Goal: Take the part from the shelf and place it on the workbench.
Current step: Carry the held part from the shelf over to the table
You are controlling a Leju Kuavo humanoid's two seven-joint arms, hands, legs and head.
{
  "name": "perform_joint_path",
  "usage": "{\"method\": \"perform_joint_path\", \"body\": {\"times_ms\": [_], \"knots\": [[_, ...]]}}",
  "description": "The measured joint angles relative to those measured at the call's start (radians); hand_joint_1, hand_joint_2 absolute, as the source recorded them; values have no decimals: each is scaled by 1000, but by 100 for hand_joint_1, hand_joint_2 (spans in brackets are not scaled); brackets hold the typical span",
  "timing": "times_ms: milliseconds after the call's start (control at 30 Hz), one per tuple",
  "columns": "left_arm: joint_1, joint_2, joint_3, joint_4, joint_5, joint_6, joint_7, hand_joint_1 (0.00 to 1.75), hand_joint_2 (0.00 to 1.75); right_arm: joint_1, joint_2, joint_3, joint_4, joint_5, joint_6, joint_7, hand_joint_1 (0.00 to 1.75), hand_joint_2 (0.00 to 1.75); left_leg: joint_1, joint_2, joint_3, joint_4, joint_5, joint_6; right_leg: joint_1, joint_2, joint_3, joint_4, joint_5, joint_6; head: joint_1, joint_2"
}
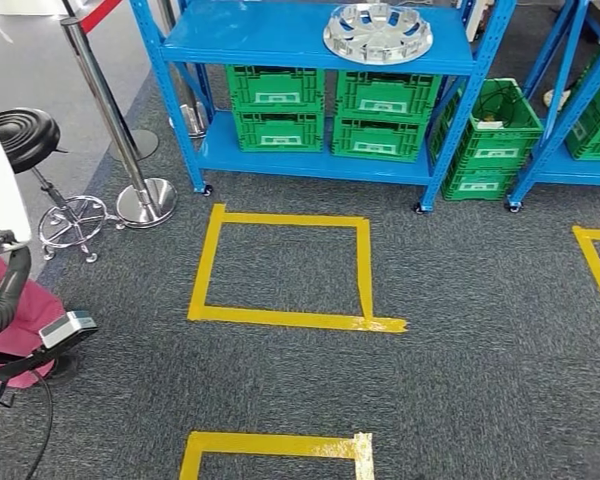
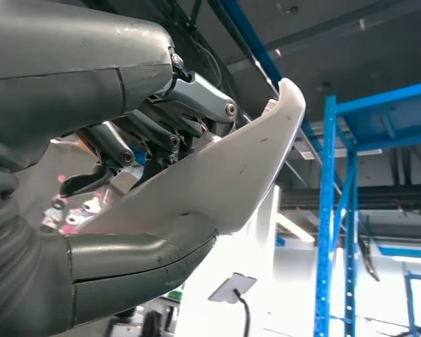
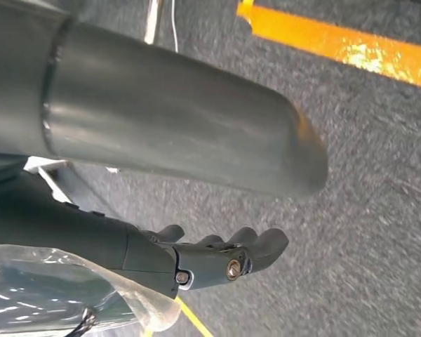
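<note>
Left wrist view shows the left robot hand (image 2: pixel 144 175) grasping a pale, curved plastic part (image 2: pixel 235 175), thumb under it and dark fingers (image 2: pixel 161 133) over it, so the pick-up looks done. What remains, by judgement, is carrying it to the table and setting it down; no table appears. Right wrist view has the right robot hand (image 3: pixel 219 256) hanging over grey carpet, fingers loosely extended and holding nothing. Head view looks at a blue shelf (image 1: pixel 312 45) at upper centre with a silver hubcap (image 1: pixel 378 32) and green crates (image 1: pixel 327 110); their white labels are too small to read.
</note>
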Motion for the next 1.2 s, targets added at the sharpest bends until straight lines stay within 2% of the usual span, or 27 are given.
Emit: {"method": "perform_joint_path", "body": {"times_ms": [67,100,133,167,233,300,333,367,400,433,467,533,567,600,667,700,733,800,833,867,900,933,967,1033,1100,1167,1200], "knots": [[-6,-1,-1,1,1,0,0,175,175,5,5,-4,-8,4,4,3,0,0,0,-18,-19,25,-5,-19,-6,33,29,-50,5,-11,1,0],[-8,-1,-1,2,2,0,-1,175,175,9,7,-5,-13,6,6,5,0,0,0,-27,-26,29,-2,-26,-4,32,28,-43,-1,-24,1,0],[-10,-1,-1,3,2,0,-2,175,175,13,7,-7,-18,7,8,6,0,0,2,-37,-30,29,2,-31,-4,18,26,-37,1,-38,-2,0],[-11,0,-1,4,2,-1,-3,175,175,17,7,-9,-24,9,9,8,0,0,3,-33,-35,31,3,-34,-2,6,26,-34,3,-47,-5,0],[-16,0,-2,6,2,-1,-4,175,175,21,7,-14,-34,12,11,9,0,0,0,4,-59,84,-31,-33,3,-20,21,-33,10,-64,-11,0],[-22,-1,-3,7,3,-1,-4,175,175,24,7,-18,-41,15,15,10,0,0,-7,43,-113,218,-106,-25,13,-47,14,-34,14,-75,-16,0],[-24,-2,-4,8,3,-1,-5,175,175,25,7,-20,-43,17,17,11,0,0,-10,47,-138,287,-139,-22,19,-61,11,-33,15,-78,-16,0],[-24,-2,-6,10,3,-1,-5,175,175,27,7,-21,-45,17,19,12,0,0,-13,47,-152,333,-157,-17,24,-75,8,-33,15,-80,-16,0],[-24,-2,-7,11,3,-1,-5,175,175,28,7,-22,-46,18,19,12,0,0,-17,48,-146,339,-155,-10,30,-89,7,-33,15,-81,-16,0],[-24,-2,-9,12,3,-1,-5,175,175,29,7,-23,-48,18,20,13,0,0,-22,51,-121,306,-136,-1,34,-102,7,-33,15,-82,-16,0],[-24,-2,-10,13,3,-1,-5,175,175,29,7,-23,-50,19,20,13,0,0,-29,63,-80,242,-108,10,37,-114,9,-33,15,-83,-16,0],[-27,-2,-10,13,3,-1,-5,175,175,29,7,-24,-54,20,20,13,0,0,-47,106,-11,119,-77,31,44,-138,10,-33,13,-82,-15,0],[-29,-2,-11,13,3,-1,-5,175,175,29,8,-25,-56,20,20,14,0,0,-54,121,5,85,-73,38,47,-149,11,-33,13,-80,-15,0],[-30,-2,-11,14,3,-1,-5,175,175,29,8,-25,-57,21,20,14,0,0,-59,123,7,74,-77,41,48,-162,11,-35,13,-76,-15,0],[-30,-2,-12,16,3,0,-6,175,175,28,8,-27,-60,26,21,14,0,0,-58,100,4,64,-69,46,47,-176,12,-37,10,-67,-15,0],[-31,-2,-12,16,3,0,-7,175,175,27,8,-29,-63,32,22,14,0,0,-55,89,4,58,-64,50,46,-160,10,-30,2,-62,-15,0],[-34,-2,-13,17,3,0,-8,175,175,27,9,-33,-66,40,25,14,0,0,-52,79,5,53,-59,55,45,-132,-1,-6,-16,-58,-14,0],[-37,-5,-19,19,3,0,-10,175,175,32,11,-43,-72,62,38,16,0,0,-49,58,2,48,-53,62,42,-68,-53,106,-77,-52,-12,0],[-37,-7,-23,19,3,0,-11,175,175,38,13,-49,-76,75,46,17,0,0,-49,45,-1,49,-51,64,42,-54,-86,174,-105,-51,-11,0],[-35,-9,-27,20,3,0,-11,175,175,45,14,-56,-80,88,53,19,0,0,-50,32,-3,49,-50,65,42,-49,-112,224,-119,-50,-11,0],[-33,-11,-30,20,2,-1,-11,175,175,52,16,-64,-86,101,61,21,0,0,-50,19,-3,50,-49,65,42,-47,-121,240,-114,-50,-11,0],[-31,-13,-33,21,1,-1,-11,175,175,59,19,-72,-93,116,70,21,0,0,-50,4,-3,50,-49,64,42,-44,-110,213,-87,-51,-10,0],[-28,-13,-36,21,0,-1,-10,175,175,64,22,-81,-101,134,79,21,0,0,-50,-10,-2,51,-48,63,42,-35,-82,152,-47,-54,-10,0],[-23,-15,-40,21,-4,-1,-9,175,175,75,33,-104,-119,175,105,21,0,0,-51,-35,-5,56,-48,58,36,20,-19,14,10,-60,-11,0],[-14,-17,-42,20,-8,0,-8,175,175,87,50,-131,-139,219,133,18,0,0,-48,-59,-15,57,-44,45,32,55,11,-44,18,-65,-12,0],[-1,-18,-41,20,-10,1,-8,175,175,100,73,-164,-158,265,158,11,0,0,-45,-82,-23,55,-37,31,31,32,18,-51,21,-71,-11,0],[6,-17,-40,19,-11,2,-8,175,175,103,83,-181,-166,283,167,6,0,0,-46,-75,-27,60,-40,26,29,18,20,-56,24,-75,-13,0]]}}
